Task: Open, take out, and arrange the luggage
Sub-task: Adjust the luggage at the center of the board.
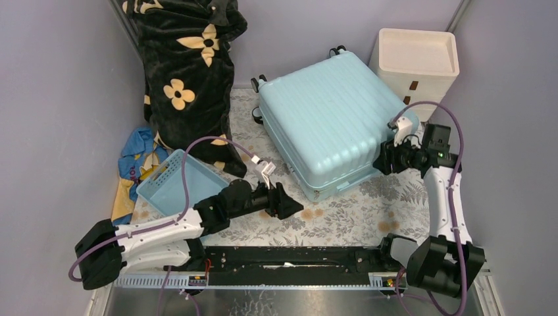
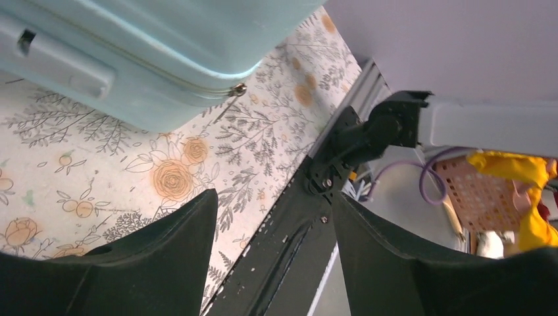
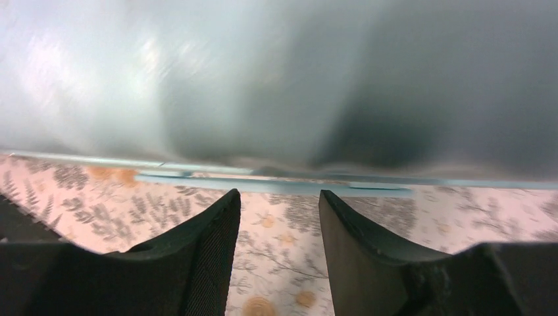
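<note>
Overhead view, read from my end outward. Nearest me is the black mounting rail (image 1: 289,260) carrying both arm bases at the near edge of the counter (image 1: 342,217), which is covered by a flower-printed cloth. The left arm lies low and reaches toward the middle; its left tool (image 1: 289,199) hangs over bare cloth with the jaws spread and nothing between them, which the left wrist view confirms (image 2: 273,197). It stands near the suitcase's near corner without touching it. Beside that arm, on the left, sits a small blue plastic basket (image 1: 174,181), with a blue and yellow cloth (image 1: 138,158) bunched at its far left side. The right arm rises upright on the right, and the right tool (image 1: 383,161) points at the near right edge of the luggage (image 1: 329,122), jaws parted and holding nothing (image 3: 279,194); I cannot tell whether it touches the shell. The luggage, a pale aqua ribbed hard-shell suitcase, lies flat and shut at mid-counter, wheels toward the far side, a zip pull (image 2: 238,89) showing at its near corner. Farthest are a black flower-patterned blanket (image 1: 187,72), far left, and a cream drawer unit (image 1: 418,59), far right.
</note>
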{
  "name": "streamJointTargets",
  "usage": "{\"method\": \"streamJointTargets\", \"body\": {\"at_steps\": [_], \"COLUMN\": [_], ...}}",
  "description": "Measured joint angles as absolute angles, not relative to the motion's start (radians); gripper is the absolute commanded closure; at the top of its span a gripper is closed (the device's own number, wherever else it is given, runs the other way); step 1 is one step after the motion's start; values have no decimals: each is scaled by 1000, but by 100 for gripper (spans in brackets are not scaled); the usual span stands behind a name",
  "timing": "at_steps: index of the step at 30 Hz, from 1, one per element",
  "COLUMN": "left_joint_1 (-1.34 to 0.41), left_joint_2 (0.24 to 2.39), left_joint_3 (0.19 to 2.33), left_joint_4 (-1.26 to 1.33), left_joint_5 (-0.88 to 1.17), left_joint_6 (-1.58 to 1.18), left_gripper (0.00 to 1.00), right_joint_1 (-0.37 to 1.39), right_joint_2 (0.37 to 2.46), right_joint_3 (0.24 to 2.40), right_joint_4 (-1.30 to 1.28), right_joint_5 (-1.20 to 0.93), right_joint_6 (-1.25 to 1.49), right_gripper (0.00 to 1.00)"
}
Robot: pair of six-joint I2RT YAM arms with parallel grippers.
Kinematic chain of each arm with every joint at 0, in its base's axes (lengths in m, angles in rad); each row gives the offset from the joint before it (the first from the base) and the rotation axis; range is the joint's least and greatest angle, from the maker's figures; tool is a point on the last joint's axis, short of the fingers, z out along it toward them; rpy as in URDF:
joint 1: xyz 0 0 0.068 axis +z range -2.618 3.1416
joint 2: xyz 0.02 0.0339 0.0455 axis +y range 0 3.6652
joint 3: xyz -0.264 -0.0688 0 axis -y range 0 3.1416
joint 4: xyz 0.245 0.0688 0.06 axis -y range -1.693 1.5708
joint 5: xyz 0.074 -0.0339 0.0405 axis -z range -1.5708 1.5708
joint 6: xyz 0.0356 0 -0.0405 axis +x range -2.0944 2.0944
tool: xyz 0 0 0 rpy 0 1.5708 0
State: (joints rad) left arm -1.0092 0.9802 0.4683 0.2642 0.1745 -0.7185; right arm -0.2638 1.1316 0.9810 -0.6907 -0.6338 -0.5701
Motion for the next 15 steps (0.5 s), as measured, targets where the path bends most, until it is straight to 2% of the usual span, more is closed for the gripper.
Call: {"method": "streamJointTargets", "body": {"at_steps": [5,11,13,15], "left_joint_1": [-1080,-1086,-1087,-1087], "left_joint_2": [1045,1239,1304,1340], "left_joint_3": [428,363,362,362], "left_joint_4": [371,683,733,770], "left_joint_5": [18,37,56,61], "left_joint_6": [-761,-730,-719,-712], "left_gripper": [28,29,30,30], "right_joint_1": [-264,-264,-264,-264], "right_joint_2": [1095,1095,1094,1078], "right_joint_3": [840,794,789,769], "right_joint_4": [-663,-670,-693,-734], "right_joint_5": [-793,-957,-1000,-1035], "right_joint_6": [-579,-670,-755,-869], "right_gripper": [45,44,37,22]}}
